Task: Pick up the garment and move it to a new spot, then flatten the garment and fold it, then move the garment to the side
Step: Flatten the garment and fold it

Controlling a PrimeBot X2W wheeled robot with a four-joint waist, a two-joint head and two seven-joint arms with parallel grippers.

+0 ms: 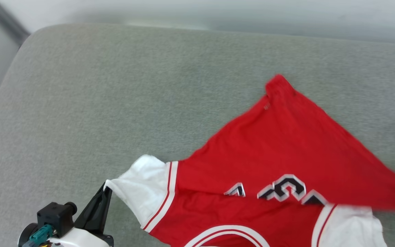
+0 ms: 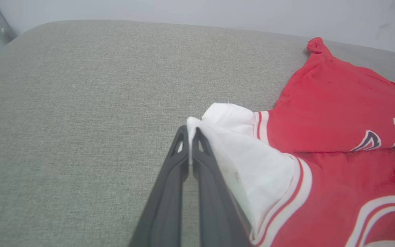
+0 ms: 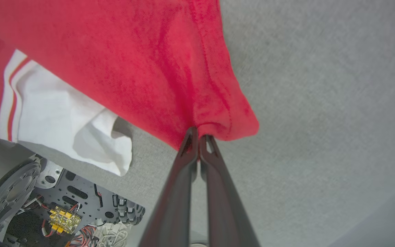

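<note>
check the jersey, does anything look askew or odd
Yes. The jersey lies crooked and doubled over on the cushion: a fold crosses the number and hides half of it. The left gripper pinches a white sleeve, the right gripper a red corner. No damage shows.

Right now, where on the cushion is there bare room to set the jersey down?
Bare: the grey cushion left of the jersey, from its white sleeve up to the far rounded edge, plus a strip beyond the red tip. Crowded: the near right, where the jersey spreads.
</note>
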